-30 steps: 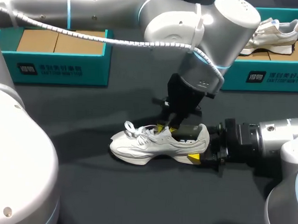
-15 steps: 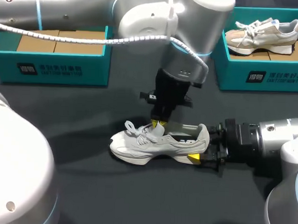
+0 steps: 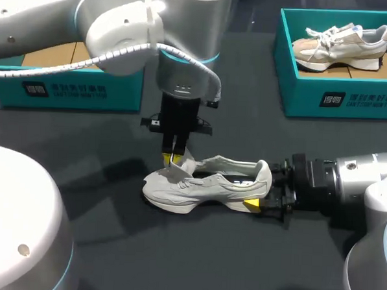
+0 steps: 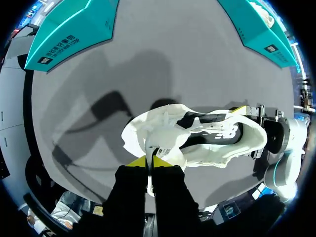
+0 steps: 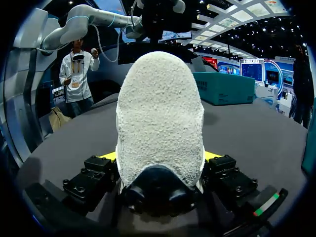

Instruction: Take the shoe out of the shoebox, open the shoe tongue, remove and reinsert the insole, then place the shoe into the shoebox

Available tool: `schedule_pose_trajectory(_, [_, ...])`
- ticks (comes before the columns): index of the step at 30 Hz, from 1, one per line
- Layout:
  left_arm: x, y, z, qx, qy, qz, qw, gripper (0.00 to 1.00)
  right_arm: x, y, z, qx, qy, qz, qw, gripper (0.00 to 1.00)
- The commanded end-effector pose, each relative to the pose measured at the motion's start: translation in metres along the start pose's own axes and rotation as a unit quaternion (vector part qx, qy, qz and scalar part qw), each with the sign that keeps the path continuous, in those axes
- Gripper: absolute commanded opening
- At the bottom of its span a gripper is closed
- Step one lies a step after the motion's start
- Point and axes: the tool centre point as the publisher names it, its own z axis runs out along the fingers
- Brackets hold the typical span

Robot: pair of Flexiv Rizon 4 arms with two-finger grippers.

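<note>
Table (image 3: 174, 261), dark grey, carrying everything listed; left box (image 3: 86, 90), teal, open on top, brown cardboard floor showing, at the back left; left arm (image 3: 122, 24), white and silver with a ribbed cable along it, coming in from the upper left and turning straight down over the middle of the table; left gripper (image 3: 173, 158), pointing down at the front part of the shoe, its yellow tips pressed almost together and pinching the tongue (image 4: 159, 142), which stands lifted away from the opening; shoe (image 3: 207, 185), pale grey-white, out of both boxes, resting on its sole on the table near the middle, toe to the left and heel to the right (a dark lining shows inside the opening in the left wrist view); right gripper (image 3: 266, 199), lying low and level at the heel, one yellow-tipped finger on each side of the heel and both touching it, so it clamps the shoe from behind; right arm (image 3: 360, 183), silver, coming in from the right edge; right box (image 3: 351, 100), teal, at the back right, well apart from the shoe on the table; second shoe (image 3: 341, 42), beige and white, lying inside the right box with its toe to the left
</note>
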Motion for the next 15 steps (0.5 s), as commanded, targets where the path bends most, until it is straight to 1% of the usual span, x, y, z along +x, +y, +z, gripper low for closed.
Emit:
schedule_pose_trajectory(1, [-0.018,0.002,0.009,-0.001,0.080,0.000,0.997,0.00,0.000,0.000,0.001,0.003,0.000,0.001,1.000,0.00])
schedule_pose_trajectory(8, [-0.027,0.006,0.018,0.007,0.061,0.007,0.998,0.00,0.000,0.000,0.001,0.003,0.000,0.001,1.000,0.00])
schedule_pose_trajectory(15, [-0.032,0.003,0.040,0.009,0.020,0.014,1.000,0.00,0.000,0.000,0.001,0.003,0.000,0.001,1.000,0.00])
